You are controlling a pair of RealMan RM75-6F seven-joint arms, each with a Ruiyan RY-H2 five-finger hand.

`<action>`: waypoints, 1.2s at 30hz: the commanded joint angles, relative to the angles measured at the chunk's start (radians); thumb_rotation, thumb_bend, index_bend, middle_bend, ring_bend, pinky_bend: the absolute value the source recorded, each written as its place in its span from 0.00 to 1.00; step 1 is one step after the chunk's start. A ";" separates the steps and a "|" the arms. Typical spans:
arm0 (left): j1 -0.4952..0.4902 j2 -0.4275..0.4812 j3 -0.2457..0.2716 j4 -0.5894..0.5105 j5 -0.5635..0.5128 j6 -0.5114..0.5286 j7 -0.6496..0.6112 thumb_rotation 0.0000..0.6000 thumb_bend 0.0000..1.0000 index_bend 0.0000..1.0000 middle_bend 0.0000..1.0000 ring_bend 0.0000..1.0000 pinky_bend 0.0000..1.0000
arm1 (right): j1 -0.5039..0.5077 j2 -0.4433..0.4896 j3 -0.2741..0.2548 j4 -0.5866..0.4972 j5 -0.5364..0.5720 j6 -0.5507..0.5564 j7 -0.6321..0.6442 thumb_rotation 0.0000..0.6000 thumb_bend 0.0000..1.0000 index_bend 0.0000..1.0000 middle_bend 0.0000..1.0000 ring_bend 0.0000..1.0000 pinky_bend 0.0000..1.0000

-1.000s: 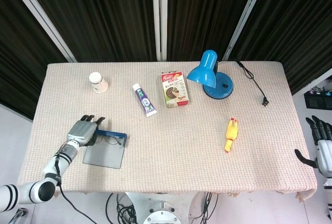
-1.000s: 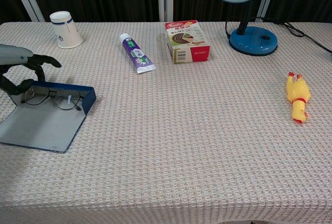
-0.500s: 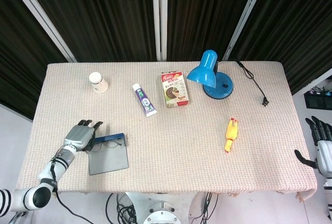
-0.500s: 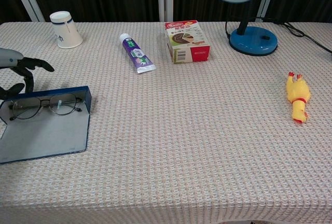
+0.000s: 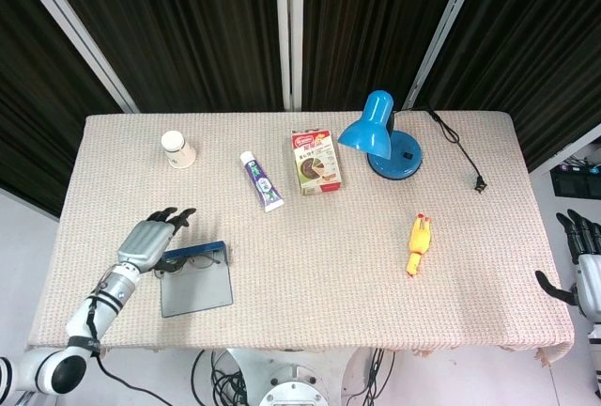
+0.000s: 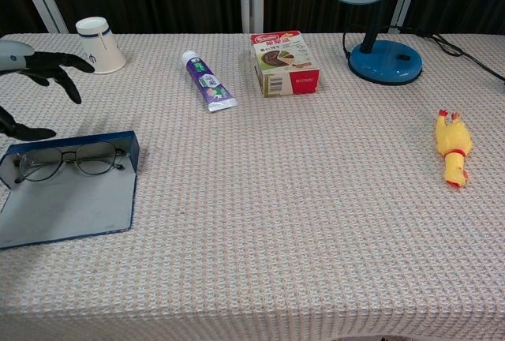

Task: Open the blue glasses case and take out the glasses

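Observation:
The blue glasses case (image 5: 195, 280) (image 6: 69, 193) lies open and flat near the table's front left, its grey lid spread toward the front edge. Thin-framed glasses (image 6: 67, 159) (image 5: 192, 259) rest inside against the blue back wall. My left hand (image 5: 150, 240) (image 6: 35, 73) hovers just left of and above the case, fingers spread, holding nothing. My right hand (image 5: 584, 270) hangs off the table's right edge, fingers apart and empty.
A paper cup (image 5: 177, 149), a toothpaste tube (image 5: 260, 180), a snack box (image 5: 315, 161) and a blue desk lamp (image 5: 379, 133) with its cord stand across the back. A yellow rubber chicken (image 5: 419, 242) lies at the right.
My left hand dragged the open case around so it lies square to the table, then let go and rose with fingers spread. The glasses stay in the case. The right hand has not moved.

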 commanded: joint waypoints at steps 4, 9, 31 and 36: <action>0.074 -0.092 -0.024 0.056 0.080 0.085 -0.090 1.00 0.28 0.08 0.31 0.12 0.19 | -0.005 0.010 0.002 -0.008 -0.004 0.014 0.002 1.00 0.18 0.00 0.00 0.00 0.00; 0.073 -0.136 -0.031 0.066 0.045 0.067 -0.060 1.00 0.29 0.10 0.34 0.14 0.19 | -0.010 0.017 0.003 -0.015 -0.003 0.022 0.004 1.00 0.18 0.00 0.00 0.00 0.00; 0.095 -0.249 -0.063 0.172 0.014 0.078 -0.002 1.00 0.29 0.14 0.38 0.18 0.19 | -0.008 0.023 0.008 -0.014 0.007 0.015 0.008 1.00 0.18 0.00 0.00 0.00 0.00; 0.097 -0.257 -0.069 0.187 0.022 0.068 -0.013 1.00 0.31 0.15 0.40 0.19 0.19 | -0.007 0.022 0.008 -0.017 0.008 0.013 0.002 1.00 0.18 0.00 0.00 0.00 0.00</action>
